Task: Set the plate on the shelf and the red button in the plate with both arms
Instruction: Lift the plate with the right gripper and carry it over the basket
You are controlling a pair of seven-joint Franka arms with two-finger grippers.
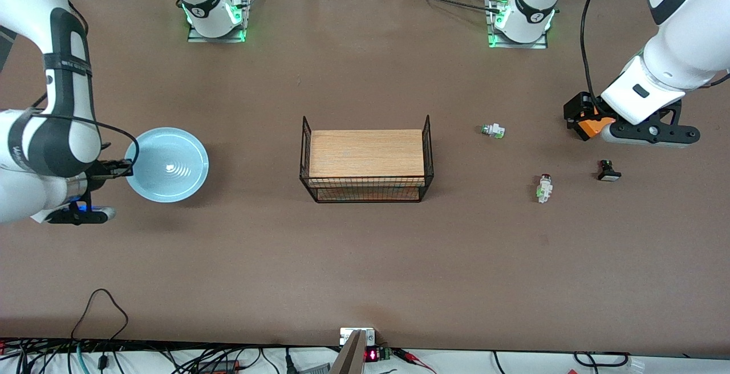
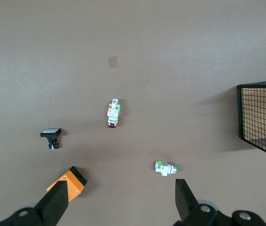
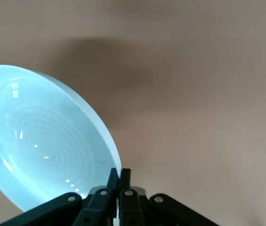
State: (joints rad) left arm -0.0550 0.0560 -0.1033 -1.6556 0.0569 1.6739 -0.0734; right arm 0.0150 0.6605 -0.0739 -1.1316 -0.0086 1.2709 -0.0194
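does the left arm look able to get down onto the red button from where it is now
Probably yes. The left gripper hangs open over an orange and black block near the red button, which lies apart from the white piece with a green end and the black piece. Nothing stands between them; the right gripper is occupied, shut on the plate.

A wire basket (image 1: 366, 160) (wooden board inside) mid-table; white switch (image 1: 493, 130) and black switch (image 1: 608, 171) lie apart.

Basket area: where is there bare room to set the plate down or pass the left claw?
The basket has its wooden board bare. Table is open between the basket and the plate, which the right claw pinches by the rim. It's crowded under the open left claw: red button, white-green piece, black piece.
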